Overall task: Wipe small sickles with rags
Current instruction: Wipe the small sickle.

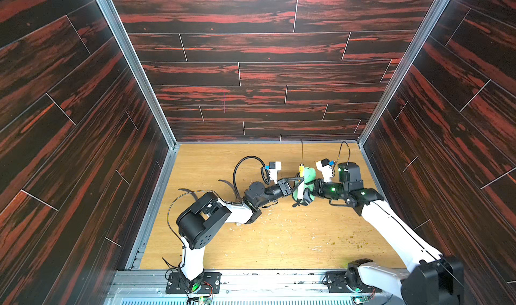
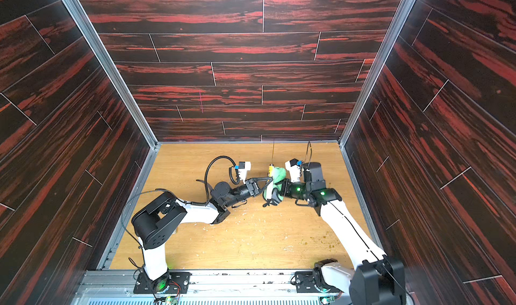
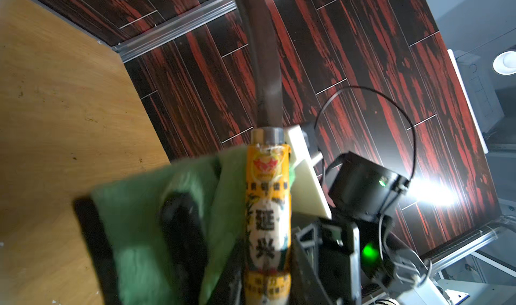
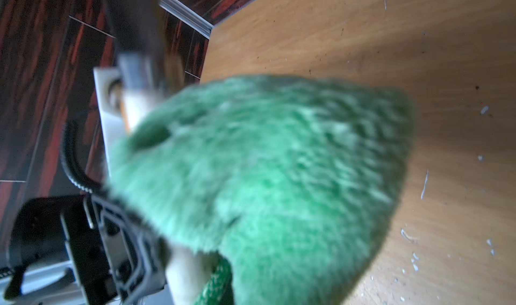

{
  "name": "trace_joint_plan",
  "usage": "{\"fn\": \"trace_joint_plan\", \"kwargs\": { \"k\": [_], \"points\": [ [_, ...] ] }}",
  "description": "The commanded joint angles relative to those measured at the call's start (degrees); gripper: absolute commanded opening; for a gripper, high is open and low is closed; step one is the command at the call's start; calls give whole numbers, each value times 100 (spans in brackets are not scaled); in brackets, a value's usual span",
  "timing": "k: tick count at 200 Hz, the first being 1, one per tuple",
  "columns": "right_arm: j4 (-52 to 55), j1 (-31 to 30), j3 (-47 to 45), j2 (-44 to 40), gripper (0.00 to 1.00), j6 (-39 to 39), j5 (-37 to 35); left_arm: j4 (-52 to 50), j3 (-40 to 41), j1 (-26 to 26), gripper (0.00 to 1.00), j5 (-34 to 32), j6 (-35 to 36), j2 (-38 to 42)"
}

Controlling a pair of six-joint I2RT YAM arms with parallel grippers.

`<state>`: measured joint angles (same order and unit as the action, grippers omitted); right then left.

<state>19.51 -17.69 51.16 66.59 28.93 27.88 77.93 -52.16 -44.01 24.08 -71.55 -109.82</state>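
rag [image 4: 265, 192] is hugging the sickle [image 3: 268, 206] handle, pinched in the right claw [image 1: 308, 193]; left claw [image 1: 297, 182] is gripping that handle tight, blade [image 3: 265, 52] rising above the table [image 1: 279, 247]. likely needing: sliding the rag up the blade, squeezing gently.

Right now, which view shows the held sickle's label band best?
Left wrist: the label band is close, its print legible. In both top views it is only a tiny yellow speck. In the right wrist view the green rag hides nearly all of it.
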Motion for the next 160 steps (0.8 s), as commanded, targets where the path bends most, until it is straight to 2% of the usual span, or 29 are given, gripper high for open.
{"fn": "trace_joint_plan", "kwargs": {
  "k": [1, 53, 92, 160],
  "points": [
    [463, -345, -42, -379, 0, 64, 140, -239, -157, 150, 0, -171, 315, 109],
    [590, -461, 11, -473, 0, 214, -200, -458, -98, 212, 0, -139, 460, 170],
    [468, -459, 478, -27, 0, 244, -349, -285, 101, 191, 0, -126, 366, 210],
    [-334, -287, 775, 560, 0, 726, -109, -289, 406, -2, 0, -196, 450, 409]
  ]
}}
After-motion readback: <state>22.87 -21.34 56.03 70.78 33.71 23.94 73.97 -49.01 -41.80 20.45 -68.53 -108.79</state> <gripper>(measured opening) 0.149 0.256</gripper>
